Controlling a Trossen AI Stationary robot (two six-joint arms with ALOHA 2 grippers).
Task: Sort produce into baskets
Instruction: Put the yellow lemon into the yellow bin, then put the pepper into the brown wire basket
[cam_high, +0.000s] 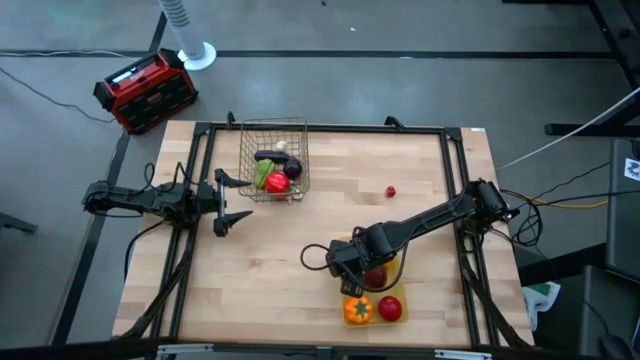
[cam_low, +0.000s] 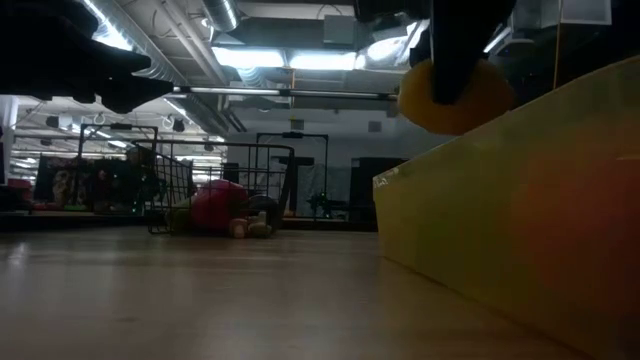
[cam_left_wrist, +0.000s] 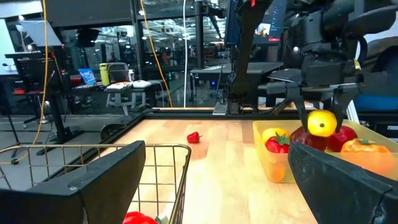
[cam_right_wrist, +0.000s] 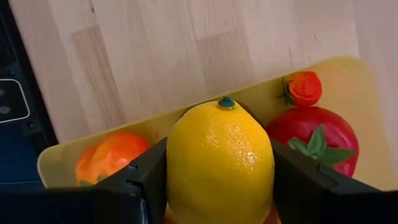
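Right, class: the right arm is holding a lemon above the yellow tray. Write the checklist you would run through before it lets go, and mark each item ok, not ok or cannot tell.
1. Lemon held firmly between the right gripper fingers: ok.
2. Lemon directly above the yellow tray, not the bare table: ok in the high and right wrist views.
3. Free spot in the tray beneath the lemon: cannot tell; the red fruit, orange fruit and small strawberry already sit close around it.
4. Left gripper open and waiting beside the wire basket, clear of the tray: ok.
5. All produce sorted: not ok; a small red piece lies loose on the table.
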